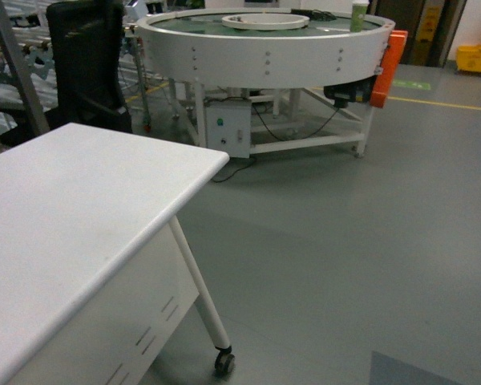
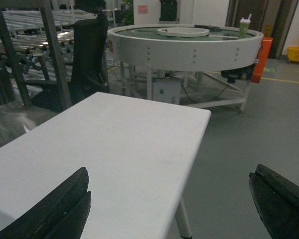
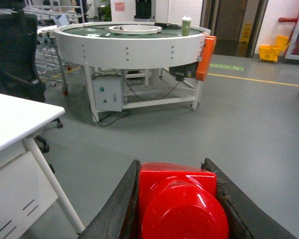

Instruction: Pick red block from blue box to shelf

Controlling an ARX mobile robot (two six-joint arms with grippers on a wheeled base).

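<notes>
right end effector (image 3: 177, 199) clamping red block (image 3: 182, 199) (stud visible)

I'm seeing a glossy red block (image 3: 182, 201) sitting lower centre between black fingers (image 3: 114, 211), a plain white table (image 1: 64, 216) at left, grey floor (image 1: 345, 241), and an orange panel (image 1: 390, 68) glowing upper right.

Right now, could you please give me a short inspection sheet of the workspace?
Surface: white table, bare top in view.
Job's things: red block held in the right hand; blue box and shelf not in view.
Clutter: nothing seen on the table.
Hands: left hand open, empty, above the table; right shut on the block.
Cables: black leads under the round conveyor table.
Surroundings: black chair, grey floor, yellow mop bucket.
</notes>
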